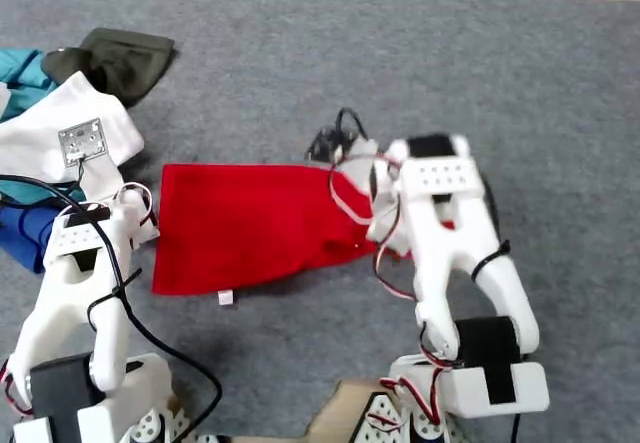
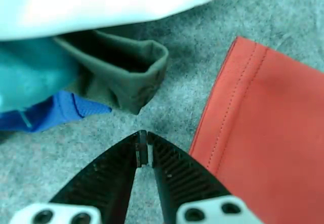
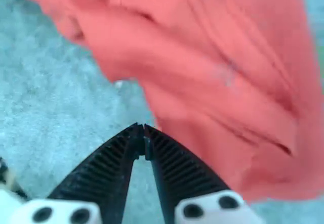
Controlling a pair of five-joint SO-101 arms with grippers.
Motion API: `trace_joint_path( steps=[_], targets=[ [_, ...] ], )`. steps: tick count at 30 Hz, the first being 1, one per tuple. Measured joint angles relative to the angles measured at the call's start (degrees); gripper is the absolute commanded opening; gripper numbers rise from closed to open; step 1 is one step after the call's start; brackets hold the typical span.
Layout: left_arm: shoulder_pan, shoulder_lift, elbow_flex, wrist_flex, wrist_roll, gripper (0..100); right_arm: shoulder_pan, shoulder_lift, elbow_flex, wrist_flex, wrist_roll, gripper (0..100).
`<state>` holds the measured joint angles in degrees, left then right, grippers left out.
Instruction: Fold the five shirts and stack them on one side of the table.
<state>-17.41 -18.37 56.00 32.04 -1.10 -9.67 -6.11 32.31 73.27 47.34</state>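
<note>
Shirt pile (image 1: 70, 138) far left, unfolded | left pincer (image 2: 143, 149) clenched, empty, just left of red shirt (image 1: 250, 228) | red shirt middle of surface (image 1: 420, 73), right end bunched | right pincer (image 3: 141, 141) clenched, empty, there | advice: open both, pinch corners, smooth before folding.

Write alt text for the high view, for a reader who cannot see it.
A red shirt lies in the middle of the grey table, the left arm beside one end and the right arm over the other. A heap of shirts, white, teal, blue and dark green, lies by the left arm.
</note>
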Motion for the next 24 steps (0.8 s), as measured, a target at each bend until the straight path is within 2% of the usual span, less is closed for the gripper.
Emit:
trace_joint_path(
  steps=[6,12,17,24],
  targets=[
    [0.0,0.0,0.0,0.0,0.0,2,-4.0,3.1,1.8,-9.8,-3.8,0.5],
    [0.0,0.0,0.0,0.0,0.0,2,-5.5,13.1,-8.3,-14.2,-7.3,0.5],
    [0.0,0.0,0.0,0.0,0.0,2,-5.4,23.3,-20.1,-13.3,-9.8,0.5],
    [0.0,0.0,0.0,0.0,0.0,2,-5.4,28.5,-30.6,-9.3,-11.1,0.5]
  ],
)
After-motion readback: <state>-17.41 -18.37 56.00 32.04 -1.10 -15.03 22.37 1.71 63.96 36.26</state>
